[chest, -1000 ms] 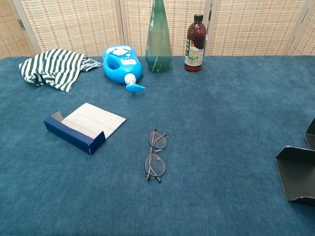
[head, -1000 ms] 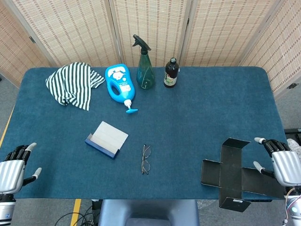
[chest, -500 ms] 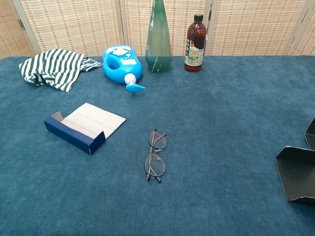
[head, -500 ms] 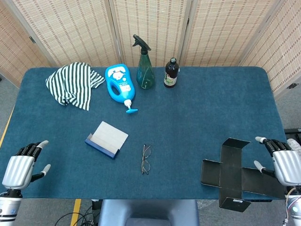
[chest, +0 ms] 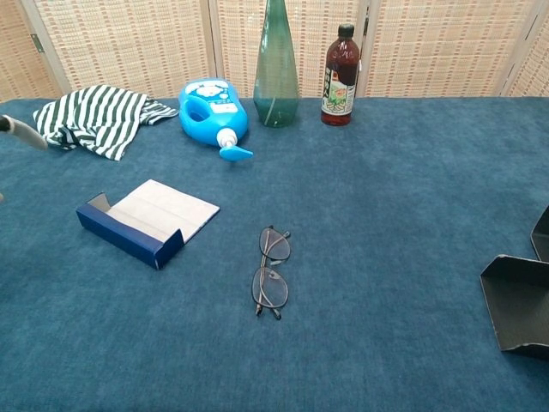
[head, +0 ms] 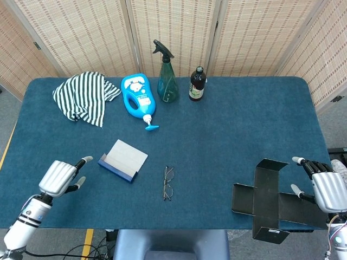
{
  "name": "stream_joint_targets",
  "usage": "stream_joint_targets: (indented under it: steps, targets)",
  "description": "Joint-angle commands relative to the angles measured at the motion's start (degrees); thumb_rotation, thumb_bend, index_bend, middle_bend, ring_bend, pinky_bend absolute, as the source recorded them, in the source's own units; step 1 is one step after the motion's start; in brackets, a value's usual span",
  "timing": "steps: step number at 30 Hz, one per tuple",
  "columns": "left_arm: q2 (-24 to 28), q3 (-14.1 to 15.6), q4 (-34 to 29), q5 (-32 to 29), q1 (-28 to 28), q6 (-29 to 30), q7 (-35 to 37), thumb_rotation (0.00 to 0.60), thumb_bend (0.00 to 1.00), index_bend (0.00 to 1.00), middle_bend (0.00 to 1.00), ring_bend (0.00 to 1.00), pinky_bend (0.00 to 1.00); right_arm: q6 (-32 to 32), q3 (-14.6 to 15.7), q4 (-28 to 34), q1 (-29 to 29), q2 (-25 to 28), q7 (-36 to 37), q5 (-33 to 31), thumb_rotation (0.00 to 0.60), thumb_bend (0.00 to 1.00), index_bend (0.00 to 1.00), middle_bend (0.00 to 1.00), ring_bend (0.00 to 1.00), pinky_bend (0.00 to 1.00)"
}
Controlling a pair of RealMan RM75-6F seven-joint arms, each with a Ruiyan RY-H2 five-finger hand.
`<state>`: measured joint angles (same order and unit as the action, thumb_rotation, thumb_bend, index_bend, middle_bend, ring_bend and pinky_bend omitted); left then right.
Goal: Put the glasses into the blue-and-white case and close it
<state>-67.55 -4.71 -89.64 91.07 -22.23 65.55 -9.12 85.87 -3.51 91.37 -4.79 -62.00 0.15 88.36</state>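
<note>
The glasses point(head: 168, 183) point(chest: 271, 270) lie folded on the blue cloth near the table's front middle. The blue-and-white case point(head: 123, 160) point(chest: 147, 221) lies open to their left, its white lid flat. My left hand point(head: 60, 176) hovers over the front left of the table, just left of the case, fingers apart and holding nothing; only a fingertip point(chest: 17, 130) shows at the chest view's left edge. My right hand point(head: 325, 187) stays at the front right edge, fingers spread and empty, beside a dark unfolded box.
A dark unfolded cardboard box point(head: 268, 200) point(chest: 519, 309) lies at the front right. At the back stand a green spray bottle point(head: 166, 73), a brown bottle point(head: 197, 84), a lying blue bottle point(head: 137, 97) and a striped cloth point(head: 84, 96).
My left hand has moved right and forward over the table toward the case. The right hand, glasses and case have not moved.
</note>
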Motion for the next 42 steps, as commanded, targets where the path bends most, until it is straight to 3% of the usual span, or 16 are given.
stream_joint_targets:
  steps: [1, 8, 16, 24, 33, 42]
  targets:
    - [-1.29, -1.22, 0.64, -4.66, -4.57, -7.22, -2.41, 0.600, 0.50, 0.16, 0.96, 0.94, 1.00, 0.00, -0.02, -0.19, 0.02, -0.08, 0.10, -0.10, 0.600, 0.21, 0.23, 0.35, 0.37, 0.35]
    - [-3.94, -1.98, 1.85, -10.28, -9.41, -14.77, -5.85, 0.600, 0.56, 0.14, 0.96, 0.97, 1.00, -0.32, -0.04, -0.61, -0.03, -0.22, 0.40, -0.44, 0.600, 0.21, 0.23, 0.35, 0.37, 0.35]
    - [-5.01, -0.81, 3.38, -17.41, -13.02, -21.59, -12.05, 0.600, 0.57, 0.17, 0.96, 0.97, 1.00, -0.66, -0.07, -1.39, -0.02, -0.50, 0.99, -0.99, 0.600, 0.21, 0.23, 0.35, 0.37, 0.35]
    - [-3.54, 1.55, 1.56, -24.26, -14.17, -23.48, -17.86, 0.600, 0.57, 0.18, 0.96, 0.97, 1.00, -1.03, -0.10, -1.89, -0.30, -0.87, 1.49, -0.92, 0.600, 0.21, 0.23, 0.35, 0.37, 0.35]
    - [2.98, 5.89, -6.87, -29.07, -13.16, -22.11, -21.62, 0.600, 0.57, 0.26, 0.96, 0.97, 1.00, -0.48, 0.00, -2.04, -0.10, -0.83, 2.00, -0.54, 0.600, 0.21, 0.23, 0.35, 0.37, 0.35]
    - [8.31, 10.29, -17.77, -24.31, -12.64, -22.87, -20.62, 0.600, 0.57, 0.29, 0.96, 0.97, 1.00, -0.03, 0.10, -2.45, 0.05, -0.92, 2.70, -0.16, 0.600, 0.21, 0.23, 0.35, 0.37, 0.35]
